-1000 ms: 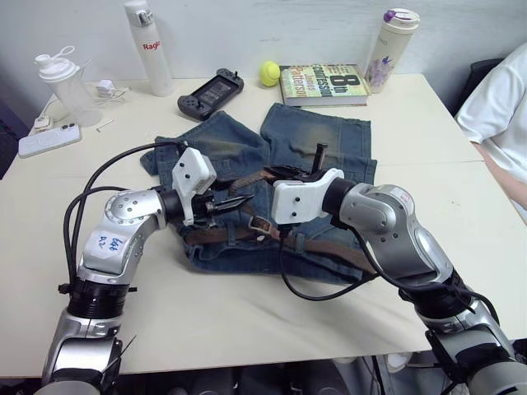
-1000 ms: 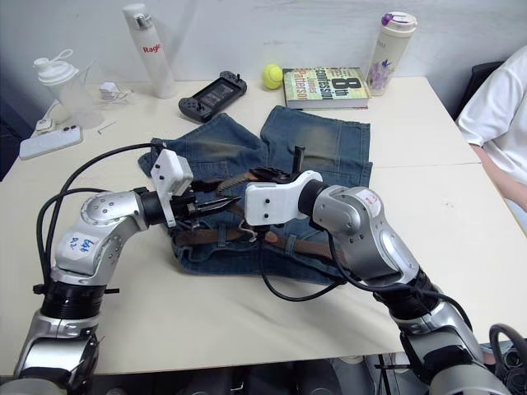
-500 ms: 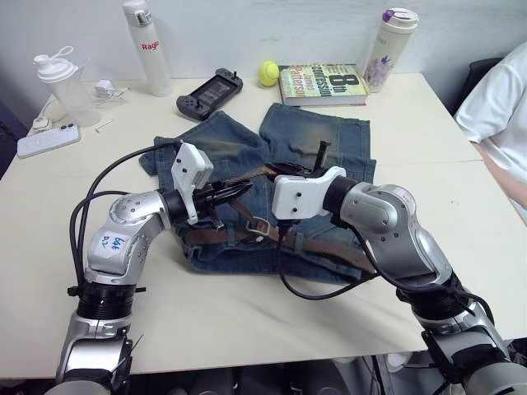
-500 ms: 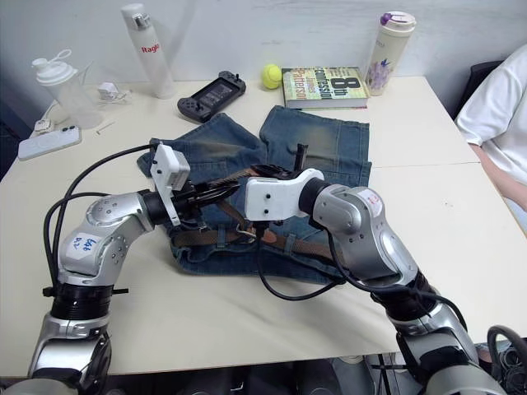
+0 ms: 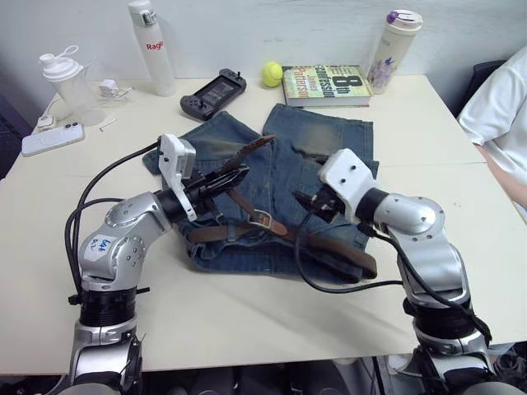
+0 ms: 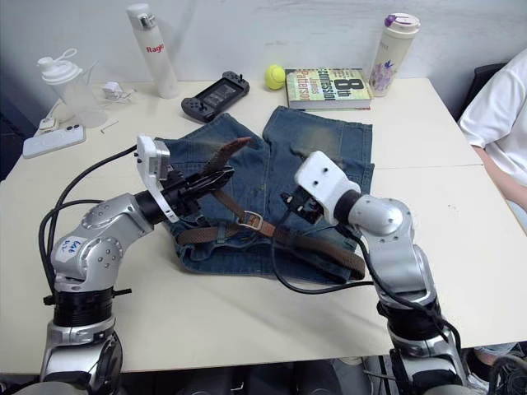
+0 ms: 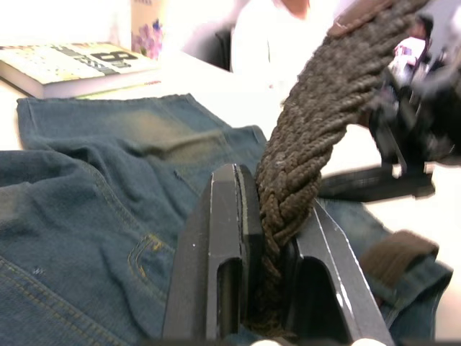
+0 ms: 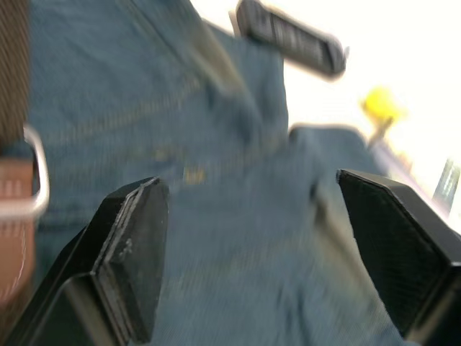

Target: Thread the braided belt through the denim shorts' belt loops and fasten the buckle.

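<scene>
One braided belt (image 5: 247,156), one denim shorts (image 5: 325,140): your left end effector (image 7: 270,245) is clamping the dark woven strap; your right end effector (image 8: 266,252) is hovering spread apart.

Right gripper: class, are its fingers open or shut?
Open. The right gripper has its fingers spread wide, empty, with the denim shorts showing between them.

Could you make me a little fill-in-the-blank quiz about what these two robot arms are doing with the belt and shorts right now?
1. The left gripper is shut on the braided ____.
2. The right gripper hovers over the denim shorts with its fingers ____.
3. The buckle lies on the shorts between the two ____.
4. Beside the book sits a yellow tennis ____.

Missing words: belt; open; grippers; ball
</scene>
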`<state>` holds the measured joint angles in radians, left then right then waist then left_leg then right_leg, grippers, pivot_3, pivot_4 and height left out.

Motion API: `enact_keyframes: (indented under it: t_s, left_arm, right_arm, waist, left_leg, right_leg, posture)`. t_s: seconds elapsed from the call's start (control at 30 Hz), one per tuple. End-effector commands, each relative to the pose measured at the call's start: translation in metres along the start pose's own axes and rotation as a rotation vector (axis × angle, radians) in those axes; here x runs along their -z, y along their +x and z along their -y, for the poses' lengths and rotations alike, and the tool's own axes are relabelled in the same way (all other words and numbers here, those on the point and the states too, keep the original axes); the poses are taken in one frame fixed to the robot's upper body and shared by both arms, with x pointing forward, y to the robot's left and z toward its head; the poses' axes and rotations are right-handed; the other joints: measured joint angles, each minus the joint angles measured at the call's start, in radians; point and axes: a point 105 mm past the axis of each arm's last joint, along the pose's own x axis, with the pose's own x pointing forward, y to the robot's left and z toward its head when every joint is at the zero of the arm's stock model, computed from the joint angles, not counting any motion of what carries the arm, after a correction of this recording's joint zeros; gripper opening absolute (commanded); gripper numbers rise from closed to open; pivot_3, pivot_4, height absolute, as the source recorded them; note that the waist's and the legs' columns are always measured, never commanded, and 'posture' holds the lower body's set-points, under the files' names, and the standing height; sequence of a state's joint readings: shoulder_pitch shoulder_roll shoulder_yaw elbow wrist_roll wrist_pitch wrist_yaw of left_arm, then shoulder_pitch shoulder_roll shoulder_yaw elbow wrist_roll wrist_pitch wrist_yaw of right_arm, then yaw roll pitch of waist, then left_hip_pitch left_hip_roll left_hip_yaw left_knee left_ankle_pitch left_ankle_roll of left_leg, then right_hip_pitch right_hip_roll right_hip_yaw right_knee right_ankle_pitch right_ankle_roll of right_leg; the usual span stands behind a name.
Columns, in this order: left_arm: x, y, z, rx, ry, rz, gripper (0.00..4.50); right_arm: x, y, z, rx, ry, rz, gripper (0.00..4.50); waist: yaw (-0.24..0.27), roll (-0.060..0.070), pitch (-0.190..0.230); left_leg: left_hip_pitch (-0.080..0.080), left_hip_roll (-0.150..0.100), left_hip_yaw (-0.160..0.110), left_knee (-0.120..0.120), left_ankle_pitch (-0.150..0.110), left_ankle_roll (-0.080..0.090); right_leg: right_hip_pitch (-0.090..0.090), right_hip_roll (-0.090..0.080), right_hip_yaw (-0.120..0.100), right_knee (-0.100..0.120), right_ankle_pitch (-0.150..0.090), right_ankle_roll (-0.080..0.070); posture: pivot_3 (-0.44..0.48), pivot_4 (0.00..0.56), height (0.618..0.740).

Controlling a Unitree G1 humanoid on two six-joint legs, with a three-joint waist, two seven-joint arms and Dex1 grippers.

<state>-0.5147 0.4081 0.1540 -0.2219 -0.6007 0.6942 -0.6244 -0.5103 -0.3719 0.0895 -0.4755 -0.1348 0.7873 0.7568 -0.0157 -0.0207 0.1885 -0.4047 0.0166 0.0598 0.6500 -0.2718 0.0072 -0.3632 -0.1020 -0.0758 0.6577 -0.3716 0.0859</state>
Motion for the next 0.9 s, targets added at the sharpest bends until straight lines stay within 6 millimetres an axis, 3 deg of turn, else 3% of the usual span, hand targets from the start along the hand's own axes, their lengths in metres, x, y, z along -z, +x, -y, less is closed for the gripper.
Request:
enact_keyframes:
  t_s: [0.03, 0.17, 0.23, 0.3, 0.4, 0.53, 0.67, 0.83, 0.9]
  left_arm:
    - [-0.007, -0.001, 0.008, 0.018, 0.002, 0.036, 0.0]
    - [-0.003, 0.0, 0.01, 0.023, -0.01, 0.034, 0.0]
    - [-0.003, 0.001, 0.013, 0.032, -0.013, 0.036, 0.0]
    - [-0.004, 0.002, 0.014, 0.034, -0.012, 0.039, 0.0]
    - [-0.01, 0.002, 0.016, 0.038, -0.01, 0.058, 0.0]
    - [-0.015, 0.0, 0.016, 0.033, -0.01, 0.076, 0.0]
    - [-0.023, -0.01, 0.003, -0.035, -0.027, 0.115, 0.0]
    - [-0.036, -0.024, -0.01, -0.099, -0.059, 0.168, 0.0]
    - [-0.031, -0.03, -0.01, -0.109, -0.061, 0.141, 0.0]
  right_arm:
    - [-0.019, -0.002, -0.031, -0.134, 0.151, 0.09, 2.83]
    - [-0.018, 0.008, -0.053, -0.201, 0.242, 0.074, 0.74]
    - [-0.012, 0.02, -0.062, -0.209, 0.274, 0.04, 0.04]
    - [-0.006, 0.029, -0.068, -0.21, 0.286, 0.01, 0.04]
    - [0.019, 0.04, -0.085, -0.233, 0.243, -0.102, 0.04]
    - [0.048, 0.041, -0.106, -0.292, 0.189, -0.207, 0.04]
    - [0.07, 0.038, -0.125, -0.345, 0.115, -0.29, 0.04]
    - [0.088, 0.033, -0.13, -0.338, 0.083, -0.344, 0.04]
    - [0.09, 0.032, -0.13, -0.331, 0.089, -0.348, 0.04]
  waist:
    - [-0.007, 0.0, 0.0]
    - [-0.01, 0.0, 0.0]
    - [-0.01, 0.0, 0.0]
    - [-0.01, 0.0, 0.0]
    - [-0.009, 0.0, 0.0]
    - [-0.01, 0.0, 0.0]
    - [-0.01, 0.0, 0.0]
    - [-0.01, -0.002, -0.002]
    - [-0.009, -0.003, -0.003]
  left_leg:
    - [0.0, 0.0, 0.0, -0.001, 0.0, 0.0]
    - [0.0, 0.0, 0.0, -0.001, 0.0, -0.001]
    - [0.0, 0.0, 0.0, -0.001, 0.0, -0.001]
    - [0.0, 0.0, 0.0, -0.001, 0.0, -0.001]
    - [0.0, -0.001, 0.0, -0.001, 0.0, -0.001]
    - [0.0, -0.001, 0.0, -0.001, 0.0, -0.001]
    - [0.002, 0.0, 0.0, -0.001, 0.0, -0.001]
    - [0.004, 0.0, -0.001, -0.002, 0.0, -0.001]
    - [0.005, 0.0, -0.001, -0.002, 0.0, -0.001]
  right_leg:
    - [-0.001, 0.0, 0.0, 0.0, 0.0, 0.0]
    - [-0.001, 0.001, 0.001, 0.001, 0.0, 0.0]
    - [-0.001, 0.001, 0.001, 0.0, 0.0, 0.0]
    - [-0.001, 0.001, 0.001, 0.0, 0.0, 0.0]
    - [-0.001, 0.0, 0.001, 0.0, 0.0, 0.0]
    - [-0.001, 0.0, 0.001, 0.0, 0.0, 0.0]
    - [0.0, 0.0, 0.001, 0.0, 0.0, 0.0]
    - [0.003, 0.001, 0.001, -0.001, 0.0, 0.0]
    - [0.004, 0.001, 0.001, -0.002, 0.0, 0.0]
  posture:
    - [0.0, 0.15, 0.74]
    - [0.0, 0.15, 0.74]
    - [0.0, 0.15, 0.74]
    - [0.0, 0.15, 0.74]
    - [0.0, 0.15, 0.74]
    - [0.0, 0.15, 0.74]
    - [0.0, 0.15, 0.74]
    - [0.0, 0.15, 0.74]
    - [0.0, 0.15, 0.74]
